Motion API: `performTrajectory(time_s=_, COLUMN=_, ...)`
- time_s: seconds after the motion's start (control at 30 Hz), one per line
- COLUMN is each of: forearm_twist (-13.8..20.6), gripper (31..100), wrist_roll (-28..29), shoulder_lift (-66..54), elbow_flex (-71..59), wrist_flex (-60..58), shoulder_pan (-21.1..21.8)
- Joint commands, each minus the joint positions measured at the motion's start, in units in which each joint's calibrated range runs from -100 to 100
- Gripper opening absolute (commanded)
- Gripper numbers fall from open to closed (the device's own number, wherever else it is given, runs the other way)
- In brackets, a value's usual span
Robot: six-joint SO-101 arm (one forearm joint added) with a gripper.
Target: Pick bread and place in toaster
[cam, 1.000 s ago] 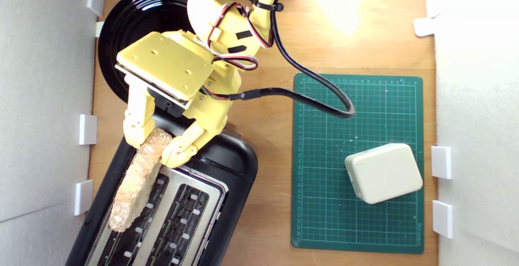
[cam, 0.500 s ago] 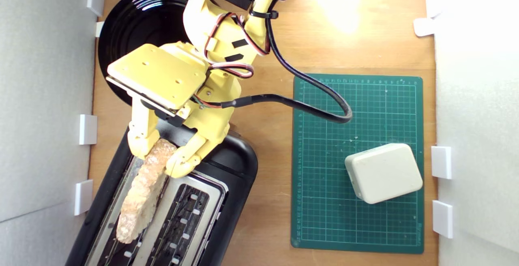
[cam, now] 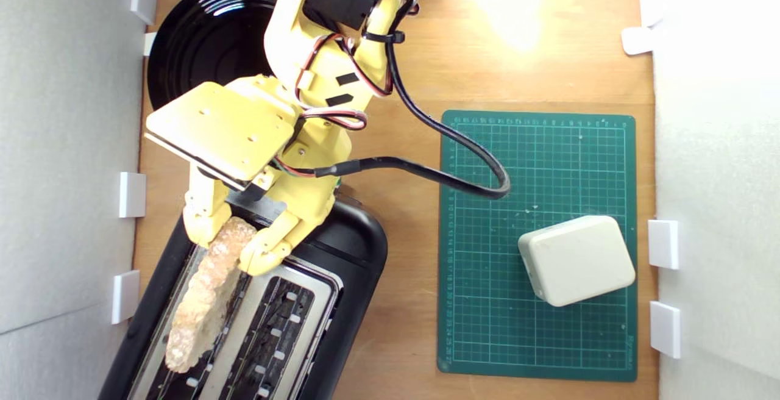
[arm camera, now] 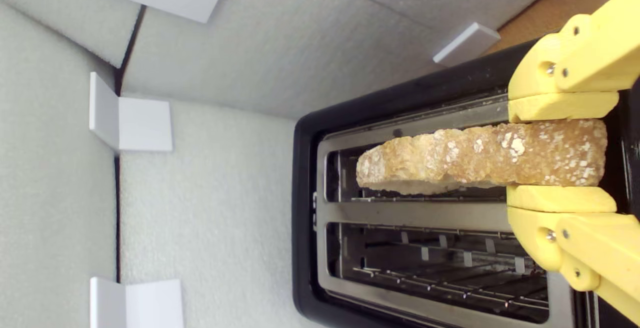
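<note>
Yellow plastic gripper (cam: 234, 242) clamped on one end of tan-crusted rustic bread slice (cam: 204, 295) | slice on edge over the seven-o'clock-side slot of black, silver-topped toaster (cam: 350, 253) | likely light, crumbly, stiff: pinch flat faces gently.

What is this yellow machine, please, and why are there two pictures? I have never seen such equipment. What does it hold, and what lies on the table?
The yellow machine is a small robot arm. One picture comes from a camera above the wooden table; the other comes from a camera on the arm's wrist, looking along its pincer. The pincer is shut on a slice of rustic bread, held on edge over the slot of the black toaster nearest the exterior view's left. In the wrist view the bread sits between the two yellow fingers. Also on the table are a black plate, a green cutting mat and an off-white rounded block on that mat.
</note>
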State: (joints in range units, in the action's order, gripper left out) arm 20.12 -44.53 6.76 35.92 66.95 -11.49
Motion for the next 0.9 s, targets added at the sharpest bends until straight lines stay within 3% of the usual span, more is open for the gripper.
performTrajectory(time_s=0.0, forearm_twist=-0.63, gripper=51.1, wrist_roll=-0.28, shoulder_lift=0.14, elbow_flex=1.07, wrist_flex=-2.19, shoulder_pan=-2.21)
performTrajectory(time_s=0.2, forearm_twist=-3.08, gripper=51.1, wrist_roll=-0.59, shoulder_lift=0.39, elbow_flex=0.89, wrist_flex=-2.70, shoulder_pan=-2.45)
performTrajectory(time_s=0.87, forearm_twist=-4.80, gripper=52.2, wrist_roll=-0.59, shoulder_lift=5.55, elbow_flex=0.89, wrist_flex=-2.44, shoulder_pan=-2.61)
